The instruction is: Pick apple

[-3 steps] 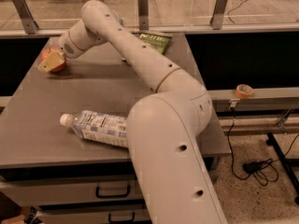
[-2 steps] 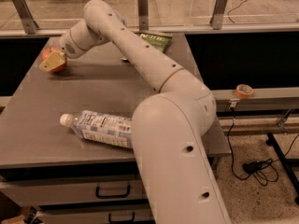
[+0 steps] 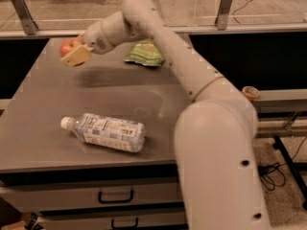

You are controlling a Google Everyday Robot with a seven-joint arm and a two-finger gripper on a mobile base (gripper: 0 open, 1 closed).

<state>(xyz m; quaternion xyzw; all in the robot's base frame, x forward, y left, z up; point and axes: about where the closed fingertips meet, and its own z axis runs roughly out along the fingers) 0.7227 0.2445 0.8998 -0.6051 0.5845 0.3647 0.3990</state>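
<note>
The small red apple sits between the tan fingers of my gripper at the far left of the grey table. The gripper is shut on the apple and holds it a little above the tabletop, with a shadow on the surface below and to the right. My arm reaches in from the lower right and crosses over the table's right side.
A clear plastic water bottle lies on its side near the table's front edge. A green snack bag lies at the back middle. Drawers are under the table. An orange tape roll sits on a ledge at right.
The gripper with the apple has risen off the tabletop and moved a little to the right. The bottle and the bag have not moved.
</note>
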